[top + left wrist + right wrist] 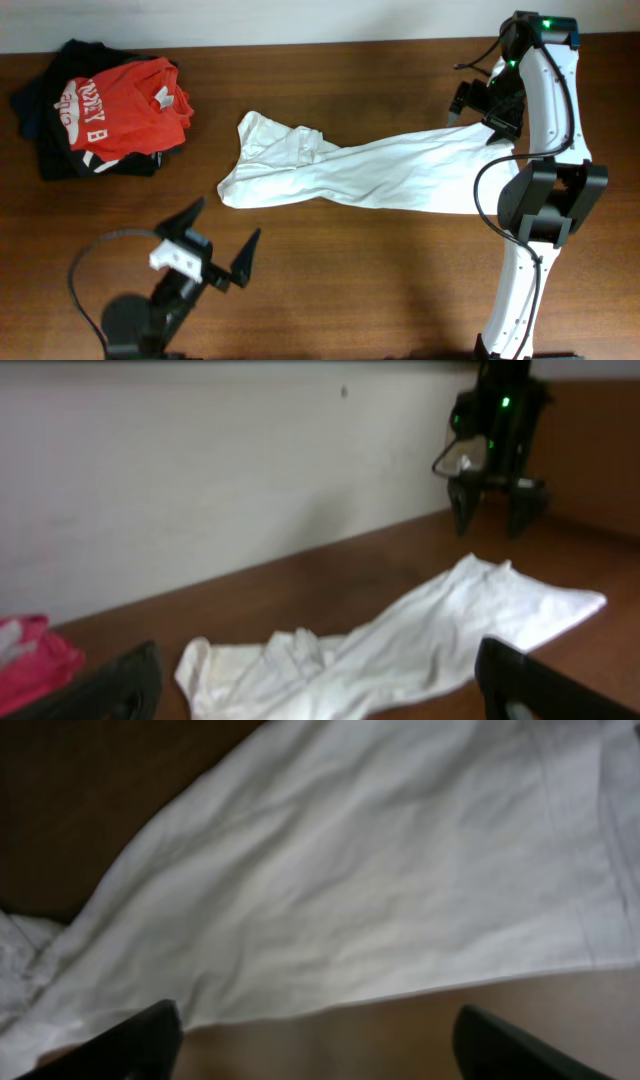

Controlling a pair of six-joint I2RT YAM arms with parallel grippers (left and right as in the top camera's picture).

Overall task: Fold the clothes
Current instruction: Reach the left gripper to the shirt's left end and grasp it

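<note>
A white garment (370,172) lies stretched across the middle of the wooden table, bunched at its left end. It also shows in the left wrist view (400,645) and fills the right wrist view (360,870). My right gripper (478,112) hovers open and empty over the garment's far right end, and shows in the right wrist view (320,1040). My left gripper (220,240) is open and empty near the front left, short of the garment; it shows in the left wrist view (320,685).
A pile of clothes with a red printed shirt (120,105) on top of dark garments (50,150) sits at the back left corner. A pale wall (200,480) runs behind the table's far edge.
</note>
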